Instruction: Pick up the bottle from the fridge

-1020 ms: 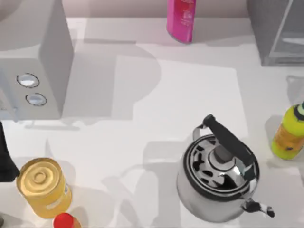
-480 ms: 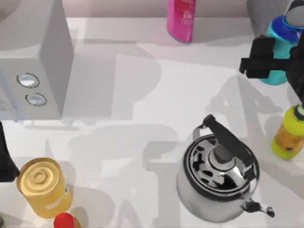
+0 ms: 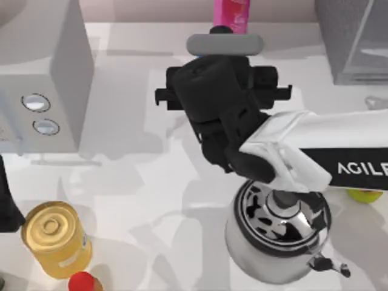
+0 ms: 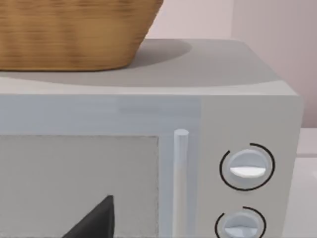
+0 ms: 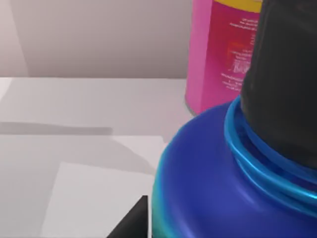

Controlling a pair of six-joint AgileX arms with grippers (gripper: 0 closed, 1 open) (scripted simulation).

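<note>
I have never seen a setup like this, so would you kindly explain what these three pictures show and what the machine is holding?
This is a simulated pair of AgileX arms at a table. The top view looks down from above. The right arm reaches in from the table's right side, its right gripper mid-table near the pink container. Its wrist camera shows a blue bottle close up, apparently held. Below it stands a kettle; the fridge is in the far right corner. The left wrist camera faces the microwave, which has a basket on top. A yellow can sits near the left.
</note>
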